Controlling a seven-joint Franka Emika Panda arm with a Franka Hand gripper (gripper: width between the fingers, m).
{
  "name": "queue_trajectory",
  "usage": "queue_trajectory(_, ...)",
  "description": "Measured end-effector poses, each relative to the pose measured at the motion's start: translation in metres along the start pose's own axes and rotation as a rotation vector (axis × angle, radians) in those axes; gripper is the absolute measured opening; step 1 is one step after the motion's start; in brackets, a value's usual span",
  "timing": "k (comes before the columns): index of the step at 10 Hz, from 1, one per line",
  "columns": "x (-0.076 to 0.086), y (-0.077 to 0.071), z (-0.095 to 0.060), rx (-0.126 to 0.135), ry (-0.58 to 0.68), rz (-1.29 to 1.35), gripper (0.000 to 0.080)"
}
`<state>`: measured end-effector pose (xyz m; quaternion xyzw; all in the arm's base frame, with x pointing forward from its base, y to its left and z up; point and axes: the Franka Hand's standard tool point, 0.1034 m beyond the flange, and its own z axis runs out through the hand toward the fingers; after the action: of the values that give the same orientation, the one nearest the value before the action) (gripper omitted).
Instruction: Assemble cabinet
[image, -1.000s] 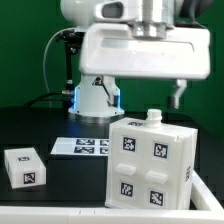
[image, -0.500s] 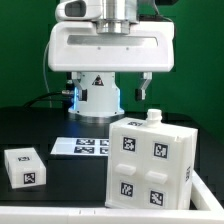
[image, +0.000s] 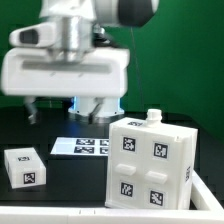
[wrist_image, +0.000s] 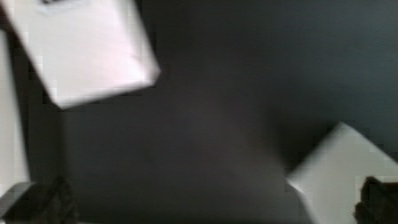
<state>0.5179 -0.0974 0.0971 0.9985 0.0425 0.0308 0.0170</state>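
The cabinet body (image: 152, 160), a large white box with several tags on its front and a small knob on top, stands at the exterior view's right. A small white tagged cabinet part (image: 25, 166) lies at the exterior view's left. My gripper (image: 72, 112) hangs above the table behind both, fingers wide apart and empty. In the wrist view my gripper (wrist_image: 210, 205) is open over dark table, with a white piece (wrist_image: 89, 50) off to one side and a white corner (wrist_image: 347, 170) near one fingertip (wrist_image: 377, 200).
The marker board (image: 85, 147) lies flat on the black table between the robot base (image: 95, 105) and the two cabinet pieces. A green backdrop stands behind. The table's light front edge (image: 60, 210) runs along the bottom.
The arm and its wide gripper have swung from the exterior view's right to its left. The cabinet body and the small part have not moved.
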Motion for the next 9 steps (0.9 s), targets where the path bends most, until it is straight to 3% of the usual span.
queue_trajectory(5, -0.002, 0.001, 0.004, 0.000, -0.002, 0.008, 0.0796)
queue_trajectory(7, -0.017, 0.032, 0.022, -0.006, -0.031, -0.039, 0.0796)
queue_trajectory(8, -0.023, 0.040, 0.030, -0.010, -0.045, -0.076, 0.0796)
queue_trajectory(9, -0.025, 0.043, 0.034, -0.034, -0.021, -0.144, 0.0796)
